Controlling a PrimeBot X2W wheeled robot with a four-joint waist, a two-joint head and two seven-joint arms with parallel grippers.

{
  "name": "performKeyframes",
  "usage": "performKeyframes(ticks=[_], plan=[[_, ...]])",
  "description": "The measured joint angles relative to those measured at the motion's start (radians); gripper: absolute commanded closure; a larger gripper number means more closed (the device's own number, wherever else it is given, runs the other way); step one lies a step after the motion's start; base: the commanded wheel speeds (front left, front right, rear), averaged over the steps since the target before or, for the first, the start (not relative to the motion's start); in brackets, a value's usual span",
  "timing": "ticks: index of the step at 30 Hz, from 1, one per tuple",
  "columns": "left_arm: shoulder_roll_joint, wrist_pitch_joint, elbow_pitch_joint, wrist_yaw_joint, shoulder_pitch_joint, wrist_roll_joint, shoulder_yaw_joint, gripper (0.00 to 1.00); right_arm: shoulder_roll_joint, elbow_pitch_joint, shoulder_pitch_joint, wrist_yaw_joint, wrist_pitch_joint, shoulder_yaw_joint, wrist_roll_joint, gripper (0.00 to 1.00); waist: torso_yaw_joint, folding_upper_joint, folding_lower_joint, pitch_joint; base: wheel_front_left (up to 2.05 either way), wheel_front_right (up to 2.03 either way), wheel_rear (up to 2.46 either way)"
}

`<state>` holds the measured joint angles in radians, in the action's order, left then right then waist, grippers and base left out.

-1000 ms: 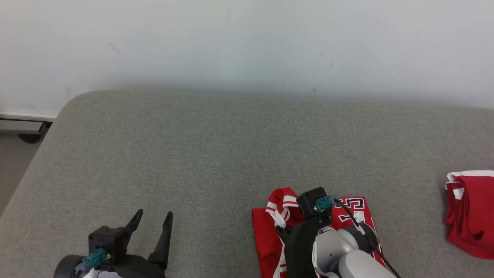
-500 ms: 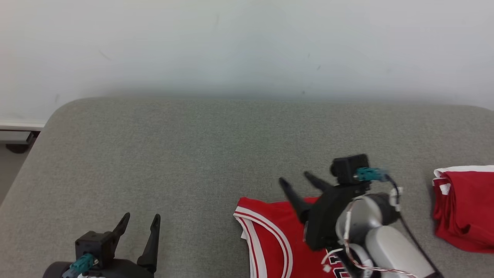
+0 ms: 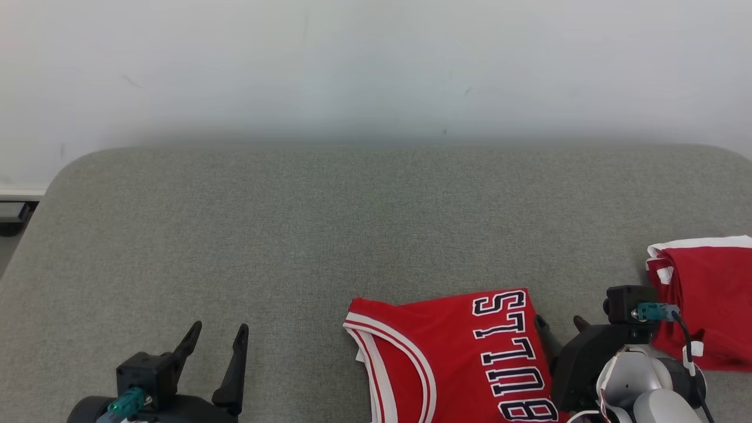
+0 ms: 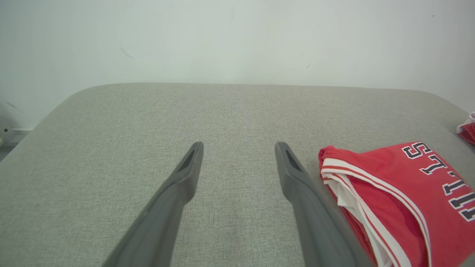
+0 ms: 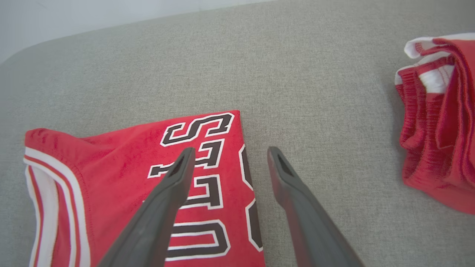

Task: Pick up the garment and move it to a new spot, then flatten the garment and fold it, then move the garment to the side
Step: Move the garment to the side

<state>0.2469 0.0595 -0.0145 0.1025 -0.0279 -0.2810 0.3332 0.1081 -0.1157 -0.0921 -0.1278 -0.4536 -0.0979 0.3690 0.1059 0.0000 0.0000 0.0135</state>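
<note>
both grippers are empty. your left gripper (image 3: 219, 326) sits at 7 o'clock in the head view, spread wide over the bare grey counter (image 3: 352, 235), well apart from the work. your right gripper (image 3: 558, 322), at 5 o'clock, is spread just as wide with nothing in it. it is poised at the 3 o'clock edge of the folded red jersey (image 3: 446, 352). in the right wrist view one finger lies over the lettering and the other over bare counter, so that edge runs between them. i cannot tell if the tips touch cloth.

the jersey looks folded, so the move aside is likely what remains, and that is where it can go wrong:
- if you pinch only the top layer at that edge, the fold will probably peel open as you lift.
- carrying it with one gripper would let the far side, at 9 o'clock, sag and drag on the rough counter.
- the second red garment (image 3: 711, 294) lies near at 3 o'clock. push the jersey that way and the two may bunch together.
</note>
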Motion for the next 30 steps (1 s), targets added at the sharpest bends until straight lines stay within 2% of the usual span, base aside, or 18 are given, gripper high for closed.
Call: performKeyframes(ticks=[11,21,22,23,25,26,28,29,30], plan=[[-0.01,0.002,0.0,-0.006,-0.044,0.008,0.014,0.0,-0.022,-0.151,-0.058,0.0,-0.059,0.048,-0.021,0.0,0.03,0.0,0.0,0.031,0.0,0.0,0.0],[-0.012,0.002,-0.007,-0.006,-0.044,0.008,0.017,0.0,-0.032,-0.225,-0.062,0.0,-0.102,0.051,-0.036,0.02,0.052,0.0,0.0,0.04,0.0,0.0,0.0],[-0.012,0.002,-0.007,-0.006,-0.044,0.008,0.017,0.0,-0.033,-0.235,-0.063,0.0,-0.103,0.058,-0.036,0.07,0.053,0.0,0.0,0.04,0.0,0.0,0.0],[-0.013,0.002,-0.007,-0.006,-0.044,0.008,0.017,0.0,-0.035,-0.242,-0.063,0.0,-0.11,0.065,-0.036,0.2,0.054,0.0,0.0,0.039,0.0,0.0,0.0],[-0.013,0.001,-0.008,-0.006,-0.044,0.008,0.016,0.0,-0.039,-0.254,-0.066,0.0,-0.117,0.074,-0.035,0.36,0.055,0.0,0.0,0.038,0.0,0.0,0.0],[-0.013,0.001,-0.008,-0.006,-0.044,0.008,0.016,0.0,-0.043,-0.263,-0.07,0.0,-0.12,0.08,-0.03,0.47,0.055,0.0,0.0,0.037,0.0,0.0,0.0],[-0.014,0.0,-0.009,-0.006,-0.045,0.008,0.017,0.0,-0.048,-0.276,-0.081,0.0,-0.129,0.087,-0.021,0.6,0.057,0.0,0.0,0.036,0.0,0.0,0.0],[-0.015,0.0,-0.01,-0.006,-0.045,0.008,0.017,0.0,-0.048,-0.279,-0.082,0.0,-0.13,0.089,-0.018,0.73,0.057,0.0,0.0,0.034,0.0,0.0,0.0],[-0.016,-0.001,-0.011,-0.006,-0.046,0.008,0.017,0.0,-0.05,-0.283,-0.082,0.0,-0.131,0.092,-0.017,1.0,0.058,0.0,0.0,0.033,0.0,0.0,0.0]])
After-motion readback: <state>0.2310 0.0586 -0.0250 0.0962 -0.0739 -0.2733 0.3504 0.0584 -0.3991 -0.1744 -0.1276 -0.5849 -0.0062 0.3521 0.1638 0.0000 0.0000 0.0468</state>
